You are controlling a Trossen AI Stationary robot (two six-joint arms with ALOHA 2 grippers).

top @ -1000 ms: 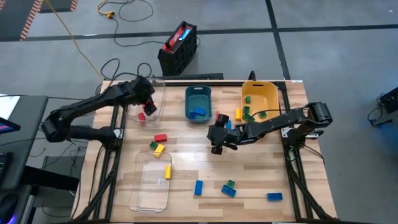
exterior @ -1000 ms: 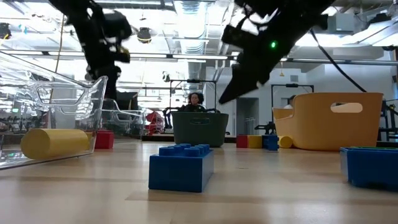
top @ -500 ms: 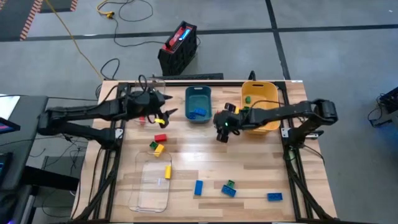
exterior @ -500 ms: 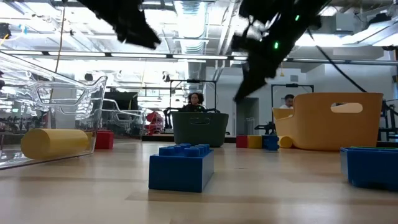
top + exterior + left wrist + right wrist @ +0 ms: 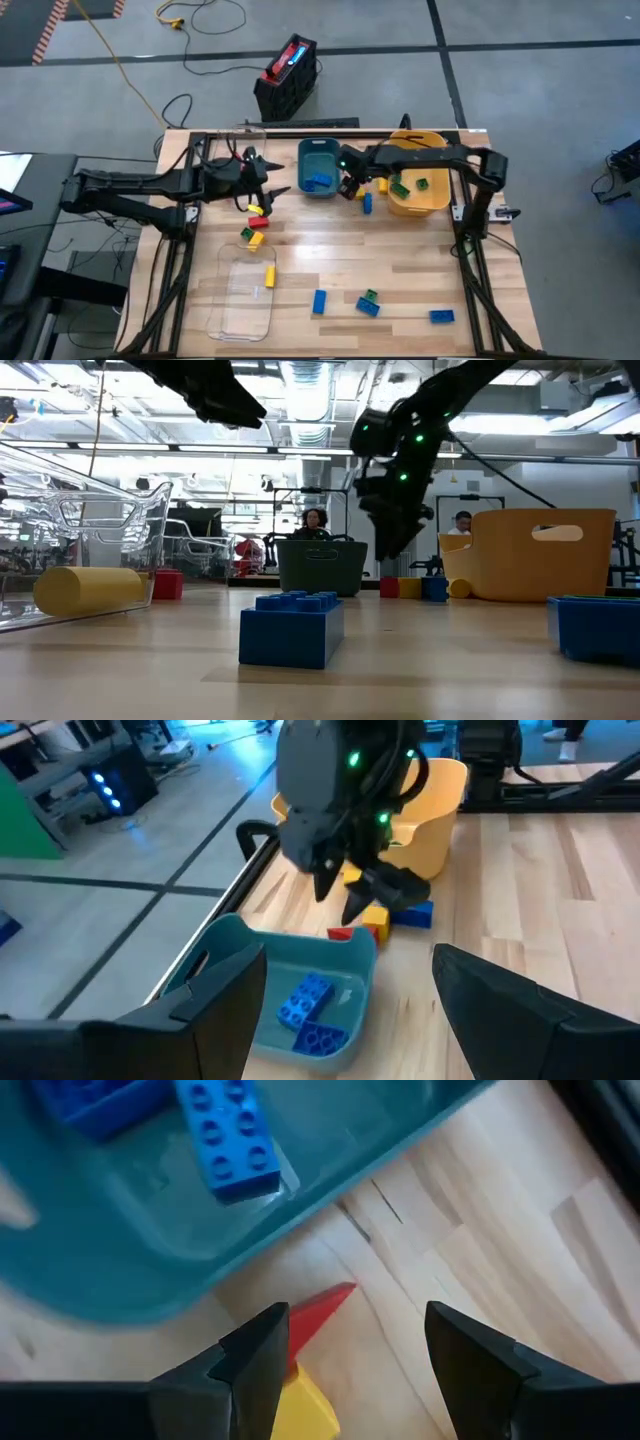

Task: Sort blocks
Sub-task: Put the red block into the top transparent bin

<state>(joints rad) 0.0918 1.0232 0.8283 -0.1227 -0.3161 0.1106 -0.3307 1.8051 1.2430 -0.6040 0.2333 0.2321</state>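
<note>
Right tool [image 5: 345, 1355], open and empty, hangs over a red block [image 5: 318, 1312] hidden in the high view.

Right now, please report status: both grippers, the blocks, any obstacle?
Right gripper open, above red block beside teal bin. Left gripper open, empty, near red block. Blue blocks in bin. No obstacle seen.

A blue block [image 5: 292, 627] sits at 6 o'clock, the teal bin [image 5: 321, 567] behind it, the yellow bin [image 5: 545, 554] at 3 o'clock.
</note>
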